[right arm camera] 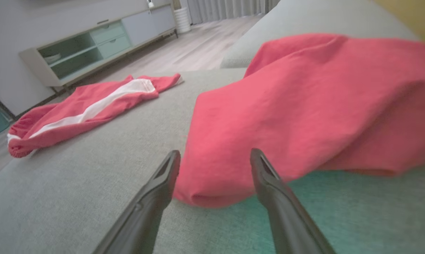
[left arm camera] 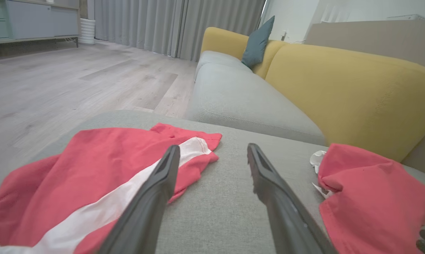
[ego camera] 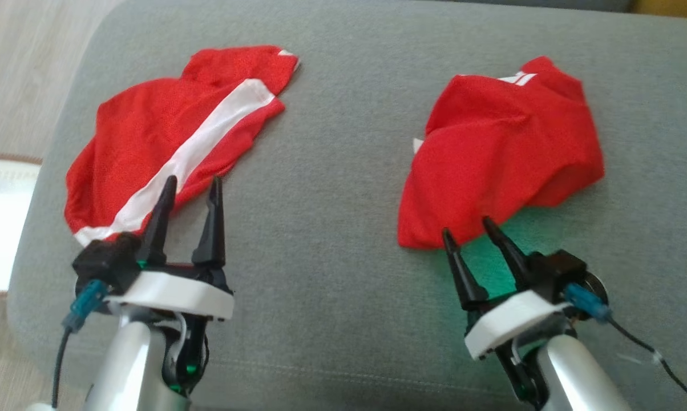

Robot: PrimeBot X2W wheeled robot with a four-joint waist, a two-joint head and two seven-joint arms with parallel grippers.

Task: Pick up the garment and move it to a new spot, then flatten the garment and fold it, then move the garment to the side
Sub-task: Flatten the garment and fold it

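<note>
Seeing the left gripper (ego camera: 193,180) carrying two long black fingers (ego camera: 160,220), tapering to points, with a boxy black module (ego camera: 106,257) bolting onto its outer side. A white collar (ego camera: 172,294) is ringing the wrist and a silver forearm (ego camera: 126,365) is running below it, with thin wires and green LEDs (ego camera: 186,368) showing in the gap. A blue connector (ego camera: 87,302) is plugging into the module, its black cable (ego camera: 58,359) trailing off. The right gripper (ego camera: 465,225) is mirroring that build: same collar, blue plug and black lead.

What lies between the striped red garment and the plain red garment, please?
Bare grey cushion, seen in the head view; striped garment and plain garment lie apart.
</note>
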